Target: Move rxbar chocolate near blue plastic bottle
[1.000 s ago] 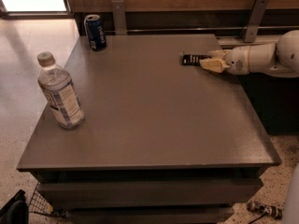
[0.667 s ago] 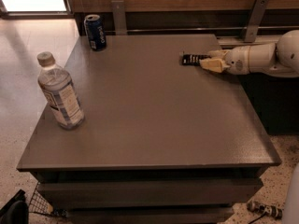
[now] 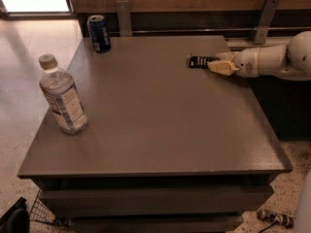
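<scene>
Camera view: hand (image 3: 216, 62) sits at the right end of the rxbar chocolate (image 3: 200, 61), far-right on the desk (image 3: 160, 130). I cannot tell if it grips. Risk: an end-hold may drop the bar before it reaches the blue plastic bottle (image 3: 62, 97).

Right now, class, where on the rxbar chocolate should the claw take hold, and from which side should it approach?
Grip the rxbar chocolate across its narrow width at its right end in the camera view, probably coming from the right. It lies flat on the table with its long axis left to right, and the claw sits at that end.
</scene>
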`<action>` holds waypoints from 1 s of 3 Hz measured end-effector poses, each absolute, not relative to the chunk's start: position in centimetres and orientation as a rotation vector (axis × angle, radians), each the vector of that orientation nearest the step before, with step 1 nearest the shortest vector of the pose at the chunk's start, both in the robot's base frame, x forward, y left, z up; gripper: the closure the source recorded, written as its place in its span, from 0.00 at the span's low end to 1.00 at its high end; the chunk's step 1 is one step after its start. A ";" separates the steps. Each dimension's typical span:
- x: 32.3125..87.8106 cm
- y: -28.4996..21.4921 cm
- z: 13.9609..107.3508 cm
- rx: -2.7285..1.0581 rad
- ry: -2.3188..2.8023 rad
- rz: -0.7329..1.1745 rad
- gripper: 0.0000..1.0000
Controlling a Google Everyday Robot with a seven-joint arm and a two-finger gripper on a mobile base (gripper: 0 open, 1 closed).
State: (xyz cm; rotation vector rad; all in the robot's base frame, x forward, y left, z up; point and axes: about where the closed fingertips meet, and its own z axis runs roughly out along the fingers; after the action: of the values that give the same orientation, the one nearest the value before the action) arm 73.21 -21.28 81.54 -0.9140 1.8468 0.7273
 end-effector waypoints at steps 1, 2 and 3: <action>73.2 -21.3 81.6 -0.914 1.847 0.727 1.00; 73.2 -21.3 81.6 -0.914 1.847 0.727 1.00; 73.2 -21.3 81.6 -0.914 1.847 0.727 1.00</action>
State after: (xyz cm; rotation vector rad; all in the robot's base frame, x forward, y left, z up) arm 73.22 -21.28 81.60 -0.9139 1.8466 0.7274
